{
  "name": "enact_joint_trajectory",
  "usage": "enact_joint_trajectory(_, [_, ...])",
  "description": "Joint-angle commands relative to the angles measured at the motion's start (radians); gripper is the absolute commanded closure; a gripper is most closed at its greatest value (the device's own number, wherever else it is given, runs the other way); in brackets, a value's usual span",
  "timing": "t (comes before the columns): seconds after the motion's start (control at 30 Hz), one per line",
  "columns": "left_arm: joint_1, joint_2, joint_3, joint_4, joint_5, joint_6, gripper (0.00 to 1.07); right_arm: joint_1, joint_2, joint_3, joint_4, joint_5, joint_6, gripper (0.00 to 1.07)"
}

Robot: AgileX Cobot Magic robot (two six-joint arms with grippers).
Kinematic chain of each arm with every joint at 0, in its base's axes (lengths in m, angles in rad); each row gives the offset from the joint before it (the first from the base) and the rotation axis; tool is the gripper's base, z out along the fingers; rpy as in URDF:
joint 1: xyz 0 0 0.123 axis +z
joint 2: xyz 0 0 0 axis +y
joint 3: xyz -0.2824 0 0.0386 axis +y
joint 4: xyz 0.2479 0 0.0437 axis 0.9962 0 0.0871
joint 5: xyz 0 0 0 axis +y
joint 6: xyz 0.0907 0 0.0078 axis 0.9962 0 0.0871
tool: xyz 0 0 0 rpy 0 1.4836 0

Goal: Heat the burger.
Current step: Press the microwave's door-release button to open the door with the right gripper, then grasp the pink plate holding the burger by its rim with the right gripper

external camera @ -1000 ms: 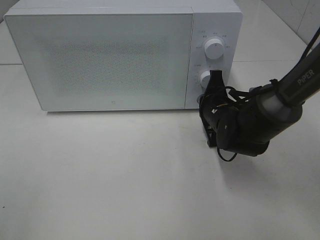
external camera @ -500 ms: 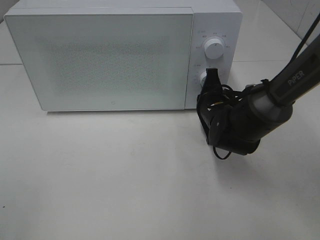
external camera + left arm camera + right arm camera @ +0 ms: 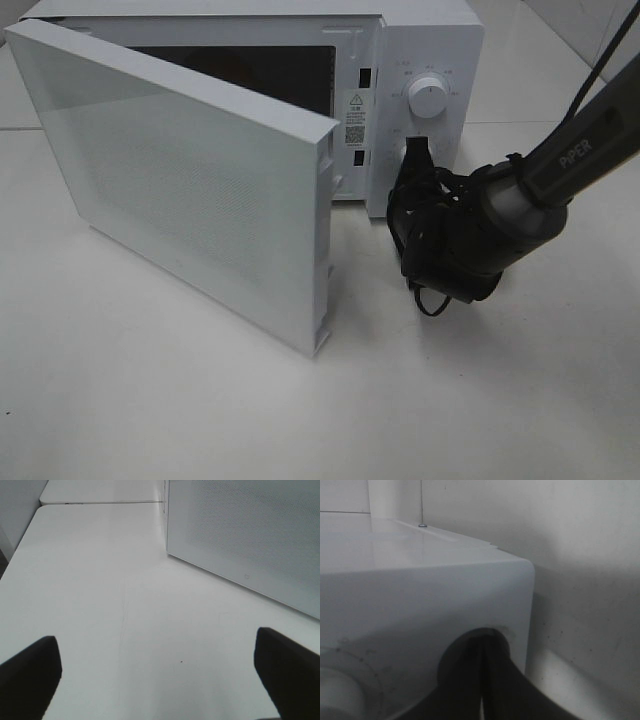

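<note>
Your white bench (image 3: 200,400) carries a white microwave (image 3: 430,30) along its far edge. Its door (image 3: 180,170) stands partly open, hinged on the side toward the bench's left edge and angled out toward the near edge, so you see the dark cavity (image 3: 260,70) behind it. Your right arm (image 3: 560,170) reaches in from the right edge, and the right tool (image 3: 416,150) has its fingers pressed together, tips against the control panel below the upper knob (image 3: 430,98). Your left tool (image 3: 160,680) hangs over bare bench beside the door, fingers (image 3: 30,675) spread wide apart. No view shows you where the burger is.
</note>
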State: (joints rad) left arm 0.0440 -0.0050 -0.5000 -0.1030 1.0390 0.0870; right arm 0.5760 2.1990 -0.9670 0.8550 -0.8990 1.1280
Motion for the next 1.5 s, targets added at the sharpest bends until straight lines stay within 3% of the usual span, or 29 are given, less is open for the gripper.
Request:
enact_joint_trajectory(0.03, [0.005, -0.012, 0.002, -0.001, -0.01, -0.001, 0.06, -0.04, -0.008, -0.086, -0.091, -0.145, -0.012, 1.07])
enact_joint_trajectory(0.27, [0.005, -0.012, 0.002, -0.001, -0.01, -0.001, 0.06, -0.037, -0.034, -0.056, -0.096, -0.089, -0.003, 1.07])
enact_joint_trajectory(0.6, [0.005, -0.012, 0.002, -0.001, -0.01, -0.001, 0.06, -0.037, -0.11, 0.071, -0.216, 0.049, 0.055, 1.07])
enact_joint_trajectory(1.0, [0.005, -0.012, 0.002, -0.001, -0.01, -0.001, 0.06, -0.037, -0.209, 0.191, -0.22, 0.183, -0.004, 1.07])
enact_joint_trajectory(1.27, [0.005, -0.012, 0.002, -0.001, -0.01, -0.001, 0.06, -0.037, -0.347, 0.245, -0.25, 0.322, -0.182, 1.07])
enact_joint_trajectory(1.5, [0.005, -0.012, 0.002, -0.001, -0.01, -0.001, 0.06, -0.04, -0.514, 0.244, -0.242, 0.642, -0.594, 1.07])
